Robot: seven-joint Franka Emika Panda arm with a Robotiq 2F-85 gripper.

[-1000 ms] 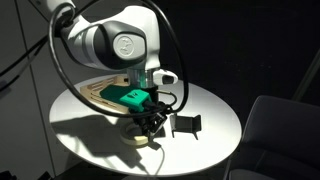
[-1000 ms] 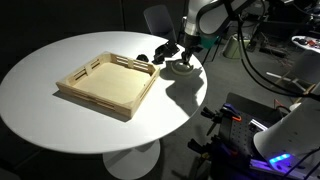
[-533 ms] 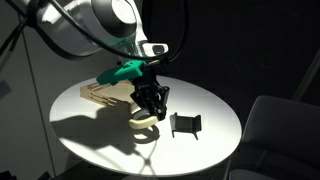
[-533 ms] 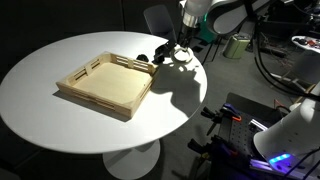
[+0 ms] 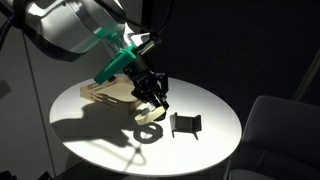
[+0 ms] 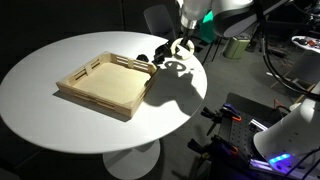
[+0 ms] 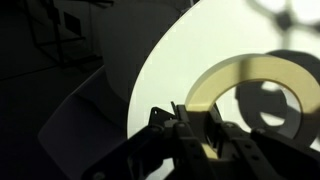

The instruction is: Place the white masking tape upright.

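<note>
My gripper point(image 5: 153, 97) is shut on the rim of the white masking tape point(image 5: 150, 114), a cream ring with a large hole, and holds it tilted above the round white table point(image 5: 215, 108). The ring's shadow lies on the table below. In an exterior view the gripper point(image 6: 180, 44) holds the tape point(image 6: 181, 54) near the table's far edge. In the wrist view the jaws point(image 7: 197, 118) pinch the tape's band point(image 7: 240, 68), which arcs up above the table.
A flat light wooden tray point(image 5: 103, 94) lies behind the gripper and also shows in an exterior view point(image 6: 108, 85). A small black object point(image 5: 185, 124) stands beside the tape, also visible in an exterior view point(image 6: 160, 54). A dark chair point(image 5: 278, 130) stands beyond the table edge.
My gripper has risen from the table with the tape in it. The arm has swung up and back, and the tape now hangs clear above its shadow.
</note>
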